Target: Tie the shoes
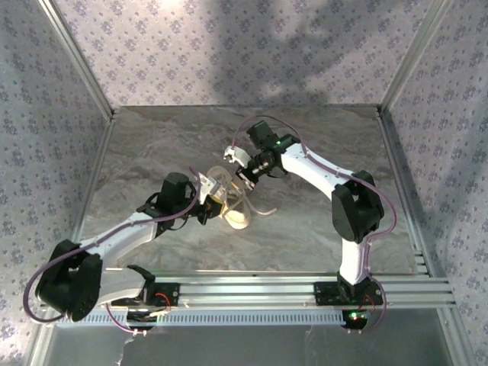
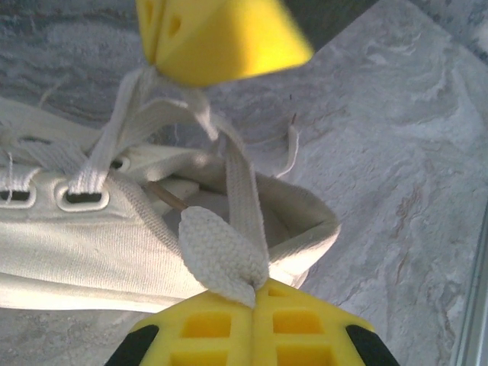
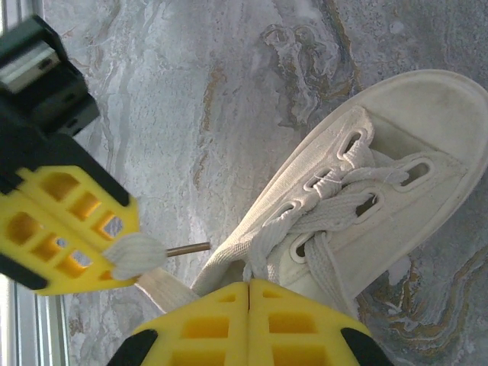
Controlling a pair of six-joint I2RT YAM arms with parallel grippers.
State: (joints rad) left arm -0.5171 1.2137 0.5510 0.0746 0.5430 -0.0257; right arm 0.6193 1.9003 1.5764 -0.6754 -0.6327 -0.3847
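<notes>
Now left pincer (image 2: 255,291) and right pincer (image 3: 249,290) each closed on laces (image 2: 242,191) of the sneaker (image 2: 114,244).

In the top view the sneaker (image 1: 236,219) lies on the table (image 1: 328,145) a little left of the frame's centre. The left gripper (image 1: 210,207) meets it from the left and the right gripper (image 1: 242,177) from the upper right, the two close together over it. The rail (image 1: 305,290) bearing both arm bases runs along the bottom, before the table.

In the left wrist view the sneaker takes the left half. Its laces (image 2: 229,183) run from the left gripper at bottom centre up to the right gripper at top centre.

In the right wrist view the sneaker lies at the right, toe toward the upper right. The left gripper stands at the left edge with a lace end at its tip.
</notes>
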